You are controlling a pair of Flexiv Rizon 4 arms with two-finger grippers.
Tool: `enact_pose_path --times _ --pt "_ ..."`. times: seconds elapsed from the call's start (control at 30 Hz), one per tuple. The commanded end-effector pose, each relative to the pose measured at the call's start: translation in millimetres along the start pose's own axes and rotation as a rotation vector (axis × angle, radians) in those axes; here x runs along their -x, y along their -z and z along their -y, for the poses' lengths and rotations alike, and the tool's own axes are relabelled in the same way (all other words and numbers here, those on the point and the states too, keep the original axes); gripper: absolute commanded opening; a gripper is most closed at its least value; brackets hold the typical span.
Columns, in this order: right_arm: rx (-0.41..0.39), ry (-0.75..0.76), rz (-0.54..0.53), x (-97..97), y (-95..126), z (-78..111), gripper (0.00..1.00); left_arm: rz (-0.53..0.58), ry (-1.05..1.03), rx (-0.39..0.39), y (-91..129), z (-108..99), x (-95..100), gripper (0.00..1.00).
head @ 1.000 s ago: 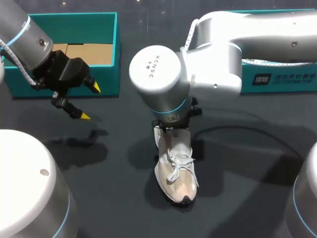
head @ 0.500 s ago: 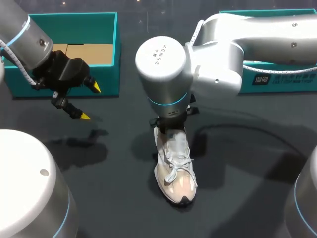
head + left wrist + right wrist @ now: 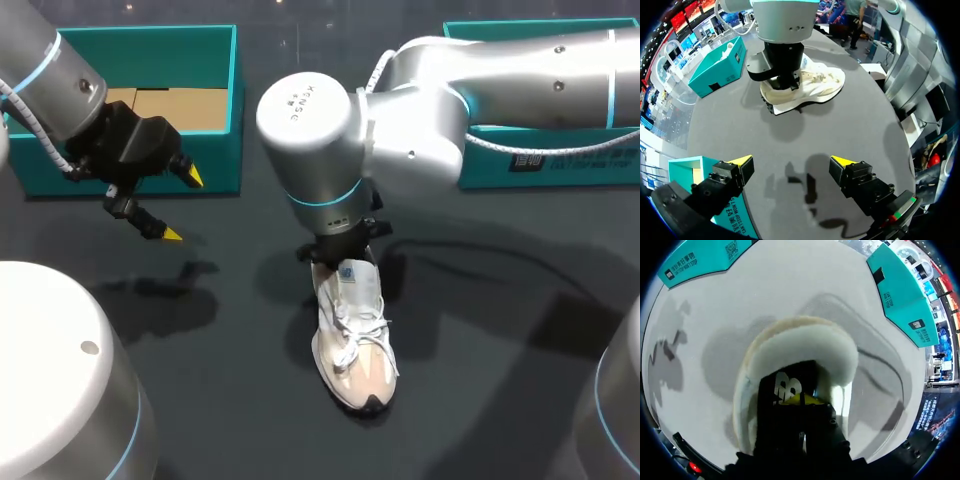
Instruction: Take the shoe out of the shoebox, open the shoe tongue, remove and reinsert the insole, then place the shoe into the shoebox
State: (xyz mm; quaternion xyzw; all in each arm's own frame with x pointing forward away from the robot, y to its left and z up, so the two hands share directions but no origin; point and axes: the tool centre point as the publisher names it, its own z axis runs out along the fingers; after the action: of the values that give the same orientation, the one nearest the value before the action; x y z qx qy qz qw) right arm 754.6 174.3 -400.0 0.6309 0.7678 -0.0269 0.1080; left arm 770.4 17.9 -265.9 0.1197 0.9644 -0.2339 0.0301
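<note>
A beige laced shoe [image 3: 354, 345] lies on the dark table, its toe toward the table's front edge. My right gripper [image 3: 340, 252] stands straight above its heel end, fingers shut and pushed down into the opening. In the right wrist view a yellow tip [image 3: 807, 399] shows inside the padded collar [image 3: 805, 347], next to the white logo on the black insole. Whether the fingers pinch anything is hidden. My left gripper [image 3: 180, 206] hangs open and empty in front of the teal shoebox [image 3: 215, 45]. From the left wrist, the left gripper [image 3: 791, 161] faces the shoe [image 3: 815, 85] across bare table.
Brown cardboard [image 3: 165, 105] lies inside the shoebox at the back left. A second teal box [image 3: 560, 160] stands at the back right, under my right arm. The dark shadow of my right arm's hose curves over the table to the right of the shoe.
My right arm has turned and shifted slightly over the shoe's heel, and the tongue label now shows just below its gripper. The left arm has not moved.
</note>
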Motion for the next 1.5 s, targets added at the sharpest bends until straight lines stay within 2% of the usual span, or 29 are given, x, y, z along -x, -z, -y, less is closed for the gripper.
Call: enact_pose_path --times 0.03,0.17,0.47,0.73,0.77,0.87,0.97,1.27,1.3,1.33,1.4,1.43,1.5 --pt "-0.016 0.005 -0.024 -7.0 -19.0 -0.2 0.00 0.002 0.000 0.003 0.5 0.1 -1.4 1.00" --pt "-0.018 0.004 -0.048 -7.1 -13.5 1.5 0.00 0.002 0.000 0.003 0.5 0.1 -1.4 1.00" --pt "-0.042 -0.024 -0.138 13.2 34.9 -2.7 0.00 0.002 0.000 0.003 0.5 0.1 -1.4 1.00" --pt "-0.115 -0.006 -0.142 9.9 40.3 -1.6 0.02 0.002 0.000 0.003 0.5 0.1 -1.4 1.00" --pt "-0.120 -0.006 -0.146 7.3 40.7 0.2 0.07 0.002 0.000 0.003 0.5 0.1 -1.4 1.00" --pt "-0.142 0.007 -0.159 3.7 41.9 3.5 0.14 0.002 0.000 0.003 0.5 0.1 -1.4 1.00" --pt "-0.167 0.023 -0.161 -1.2 42.8 7.7 0.29 0.002 0.000 0.003 0.5 0.1 -1.4 1.00" --pt "-0.207 0.031 -0.174 -6.0 43.0 17.4 0.50 0.002 0.000 0.003 0.5 0.1 -1.4 1.00" --pt "-0.209 0.031 -0.175 -5.8 43.3 18.6 0.64 0.002 0.000 0.003 0.5 0.1 -1.4 1.00" --pt "-0.210 0.031 -0.177 -5.9 43.4 19.3 0.66 0.002 0.000 0.003 0.5 0.1 -1.4 1.00" --pt "-0.214 0.034 -0.180 -6.5 43.5 20.8 0.93 0.002 0.000 0.003 0.5 0.1 -1.4 1.00" --pt "-0.214 0.035 -0.181 -6.8 43.7 21.5 0.98 0.002 0.000 0.003 0.5 0.1 -1.4 1.00" --pt "-0.214 0.035 -0.182 -7.0 43.8 22.0 1.00 0.002 0.000 0.003 0.5 0.1 -1.4 1.00"
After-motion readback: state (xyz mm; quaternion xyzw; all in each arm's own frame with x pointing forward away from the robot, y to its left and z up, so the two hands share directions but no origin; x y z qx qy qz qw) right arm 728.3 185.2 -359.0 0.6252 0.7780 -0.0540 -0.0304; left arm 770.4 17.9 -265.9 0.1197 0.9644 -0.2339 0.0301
